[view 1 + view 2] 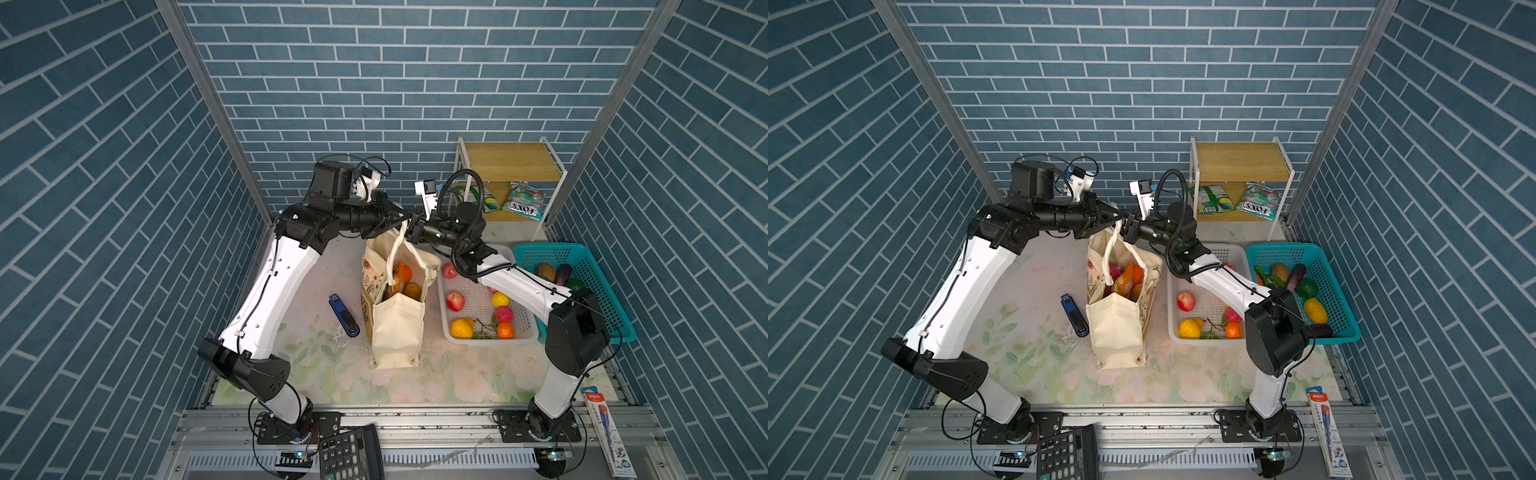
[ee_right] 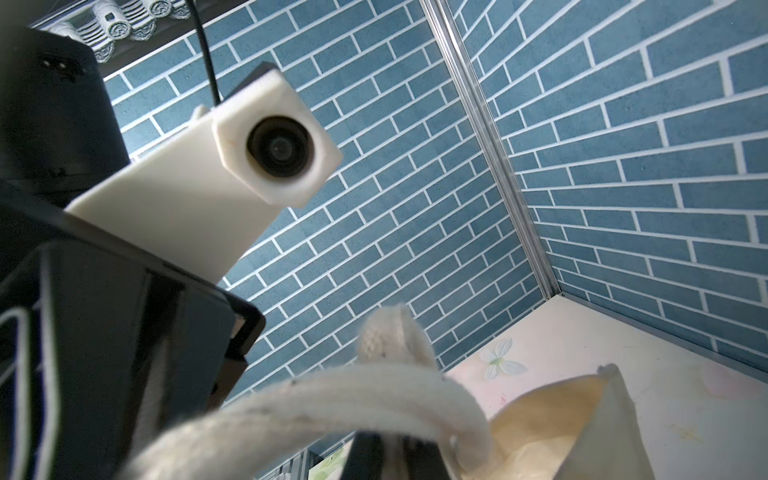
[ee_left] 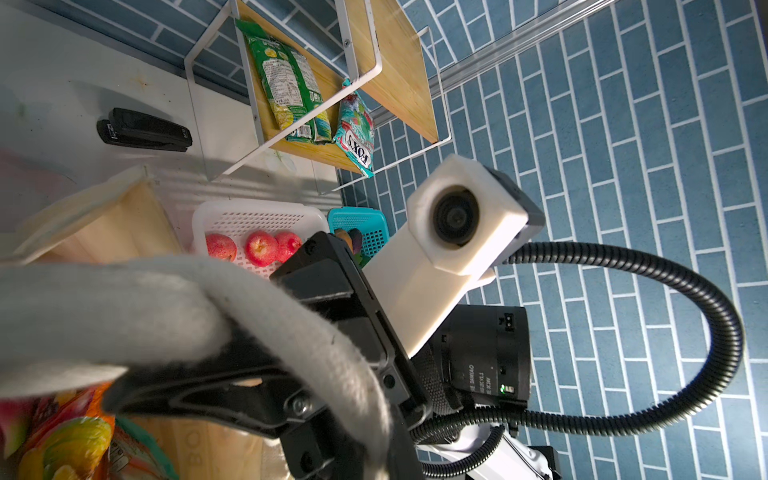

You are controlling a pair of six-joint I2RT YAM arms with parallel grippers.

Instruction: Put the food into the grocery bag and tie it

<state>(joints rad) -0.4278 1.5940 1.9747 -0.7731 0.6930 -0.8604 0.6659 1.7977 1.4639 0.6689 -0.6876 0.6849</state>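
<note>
Food (image 1: pixel 402 276) is already in the bag (image 1: pixel 395 324), which stands mid-table, so we judge we're on the tie step. Left gripper (image 1: pixel 402 218) and right gripper (image 1: pixel 412 227) meet over the bag's 12 o'clock end, both pinched shut on the straps (image 1: pixel 398 246). Next we'd cross one strap over the other and pull through, without tipping the bag.

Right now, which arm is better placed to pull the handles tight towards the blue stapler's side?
Probably the robot's left: its end effector, shut on the strap handles above the grocery bag, reaches in from the blue stapler's side.
</note>
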